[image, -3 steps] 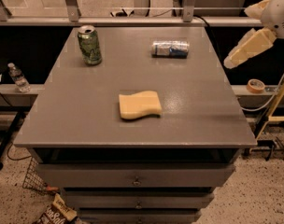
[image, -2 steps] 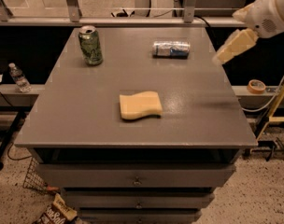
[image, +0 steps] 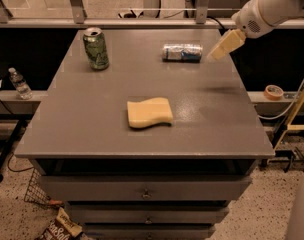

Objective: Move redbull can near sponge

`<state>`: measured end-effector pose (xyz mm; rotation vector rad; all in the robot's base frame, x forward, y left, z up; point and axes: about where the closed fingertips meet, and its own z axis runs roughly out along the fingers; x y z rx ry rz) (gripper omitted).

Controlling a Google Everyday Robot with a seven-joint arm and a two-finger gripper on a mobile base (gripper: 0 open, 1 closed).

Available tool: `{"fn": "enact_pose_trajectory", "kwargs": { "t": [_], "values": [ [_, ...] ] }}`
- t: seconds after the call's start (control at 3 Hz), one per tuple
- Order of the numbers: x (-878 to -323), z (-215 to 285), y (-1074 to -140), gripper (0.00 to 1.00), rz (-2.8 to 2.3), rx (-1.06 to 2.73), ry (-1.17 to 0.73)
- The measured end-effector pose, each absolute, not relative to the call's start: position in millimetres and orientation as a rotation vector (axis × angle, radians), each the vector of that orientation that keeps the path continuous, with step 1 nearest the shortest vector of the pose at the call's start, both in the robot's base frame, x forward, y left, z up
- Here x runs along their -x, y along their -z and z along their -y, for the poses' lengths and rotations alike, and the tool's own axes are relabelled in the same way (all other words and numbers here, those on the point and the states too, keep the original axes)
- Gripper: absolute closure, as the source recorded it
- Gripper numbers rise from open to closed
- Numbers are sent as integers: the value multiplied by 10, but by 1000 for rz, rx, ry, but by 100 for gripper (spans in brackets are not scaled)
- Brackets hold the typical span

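The redbull can (image: 181, 52) lies on its side near the back of the grey table (image: 92, 114), silver with blue patches. The pale-yellow sponge (image: 150, 112) lies flat near the table's middle, well in front of the can. My gripper (image: 223, 46) hangs on the white arm at the upper right, above the table's back right part, just to the right of the can and not touching it.
A green can (image: 96, 48) stands upright at the back left of the table. Drawers are under the tabletop. A plastic bottle (image: 18, 83) stands on a ledge at left, a tape roll (image: 274, 91) on a ledge at right. A railing runs behind.
My arm has swung left, from beyond the table's right edge to over its back right part, bringing the gripper close to the redbull can. The can, sponge and green can have not moved.
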<state>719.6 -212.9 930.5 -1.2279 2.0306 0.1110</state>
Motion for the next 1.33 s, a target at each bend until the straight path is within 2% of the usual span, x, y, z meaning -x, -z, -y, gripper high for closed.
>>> {"fn": "enact_pose_trajectory", "kwargs": {
  "t": [1.33],
  "values": [
    [-7848, 1488, -8624, 0, -2054, 1307, -218]
  ]
}}
